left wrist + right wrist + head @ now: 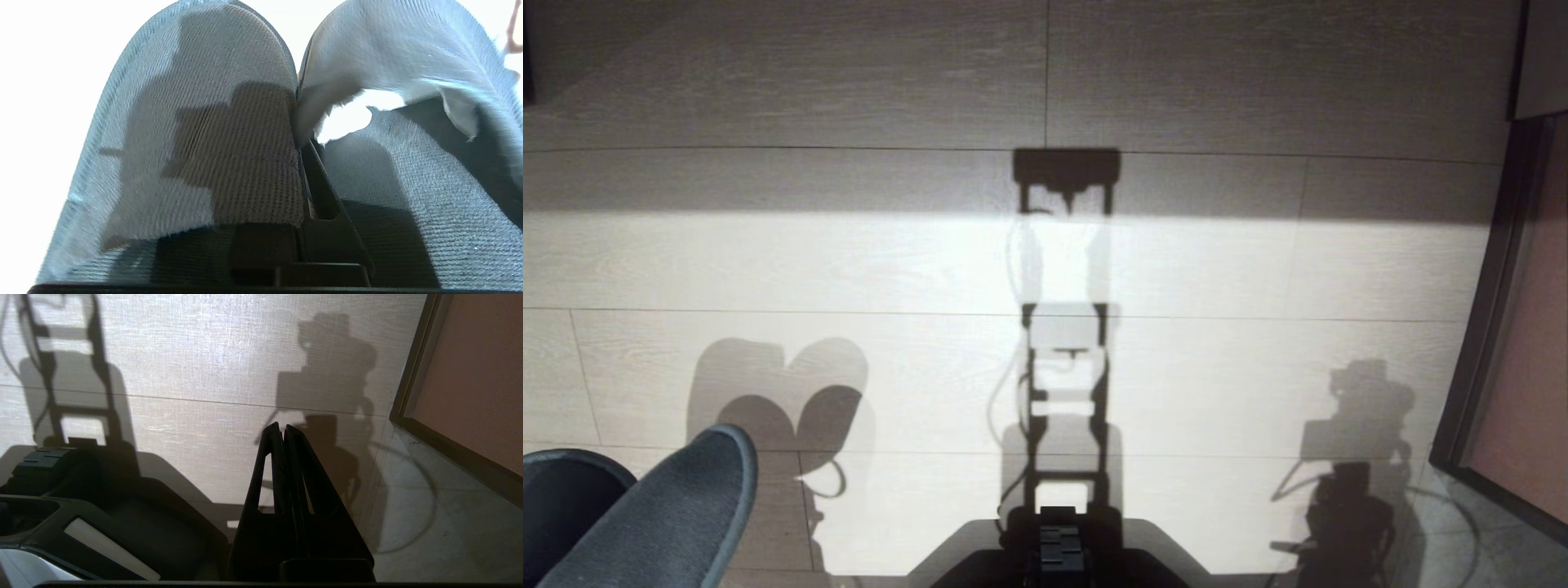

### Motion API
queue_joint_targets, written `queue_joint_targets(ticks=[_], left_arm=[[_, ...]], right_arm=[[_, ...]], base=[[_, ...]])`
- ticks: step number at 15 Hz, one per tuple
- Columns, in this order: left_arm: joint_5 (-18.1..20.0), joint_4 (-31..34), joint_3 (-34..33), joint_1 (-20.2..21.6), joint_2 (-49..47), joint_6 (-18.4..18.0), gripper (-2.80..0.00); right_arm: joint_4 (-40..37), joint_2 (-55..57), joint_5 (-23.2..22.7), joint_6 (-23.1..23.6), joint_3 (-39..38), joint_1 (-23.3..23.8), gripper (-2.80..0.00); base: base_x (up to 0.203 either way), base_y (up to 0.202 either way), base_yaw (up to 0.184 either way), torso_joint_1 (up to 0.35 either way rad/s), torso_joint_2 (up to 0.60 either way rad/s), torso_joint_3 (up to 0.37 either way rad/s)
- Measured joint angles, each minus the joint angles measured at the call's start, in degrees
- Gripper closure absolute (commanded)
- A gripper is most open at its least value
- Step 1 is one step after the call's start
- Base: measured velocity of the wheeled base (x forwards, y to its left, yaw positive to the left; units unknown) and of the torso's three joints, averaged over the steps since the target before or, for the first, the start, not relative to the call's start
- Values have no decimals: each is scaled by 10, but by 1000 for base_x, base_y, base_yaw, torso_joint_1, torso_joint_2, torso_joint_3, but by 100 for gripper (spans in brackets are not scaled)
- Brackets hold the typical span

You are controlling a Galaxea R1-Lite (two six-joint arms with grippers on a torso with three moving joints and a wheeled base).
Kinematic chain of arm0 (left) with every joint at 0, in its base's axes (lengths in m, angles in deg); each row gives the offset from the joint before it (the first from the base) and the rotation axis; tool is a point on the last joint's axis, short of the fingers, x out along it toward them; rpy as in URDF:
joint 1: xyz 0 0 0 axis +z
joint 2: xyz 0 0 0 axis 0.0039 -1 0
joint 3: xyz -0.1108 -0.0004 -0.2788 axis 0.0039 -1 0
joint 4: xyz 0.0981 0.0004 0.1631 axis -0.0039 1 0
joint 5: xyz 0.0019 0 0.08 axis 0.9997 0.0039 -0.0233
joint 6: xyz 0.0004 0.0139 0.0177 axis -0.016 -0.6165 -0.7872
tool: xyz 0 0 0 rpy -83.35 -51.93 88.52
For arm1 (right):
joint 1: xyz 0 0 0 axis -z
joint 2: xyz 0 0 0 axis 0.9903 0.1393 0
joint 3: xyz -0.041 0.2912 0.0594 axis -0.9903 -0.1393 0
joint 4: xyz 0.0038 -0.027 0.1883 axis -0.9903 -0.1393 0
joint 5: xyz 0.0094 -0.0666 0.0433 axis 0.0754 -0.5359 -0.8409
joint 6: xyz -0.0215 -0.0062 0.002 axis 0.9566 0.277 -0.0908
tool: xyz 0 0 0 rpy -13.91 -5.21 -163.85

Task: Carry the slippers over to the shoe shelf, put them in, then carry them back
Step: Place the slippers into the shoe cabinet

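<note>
Slippers (229,163) clamped in closed left gripper (304,192), at 8 o'clock.
Right gripper (282,433) closed, empty; shelf unseen, carrying apparently unfinished.

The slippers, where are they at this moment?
The slippers are at the lower left of the head view, held up over the pale wooden floor; in the left wrist view the left gripper is clamped between the pair.

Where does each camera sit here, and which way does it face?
Head view: on the robot's head, looking down at the floor; its base shows.
Left wrist view: behind the left gripper, shut on the slippers.
Right wrist view: behind the shut right gripper, facing floor.
Shared: head and left wrist show the slippers; head and right wrist share floor and base.
</note>
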Motion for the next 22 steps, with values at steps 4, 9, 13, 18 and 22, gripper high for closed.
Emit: queue_joint_targets(ticks=[4, 9, 13, 18, 22], left_arm=[[26, 94, 0, 0, 45, 2, 0], [33, 101, 0, -1, 57, 7, 0], [28, 102, 0, -1, 58, 41, 0], [27, 102, 0, -1, 58, 46, 0], [27, 101, 0, -1, 58, 44, 0]], right_arm=[[0, 0, 0, 0, 0, 0, 0], [0, 0, 0, 0, 0, 0, 0], [0, 0, 0, 0, 0, 0, 0], [0, 0, 0, 0, 0, 0, 0], [0, 0, 0, 0, 0, 0, 0]], base=[[0, 0, 0, 0, 0, 0], [0, 0, 0, 0, 0, 0], [0, 0, 0, 0, 0, 0], [0, 0, 0, 0, 0, 0], [0, 0, 0, 0, 0, 0]])
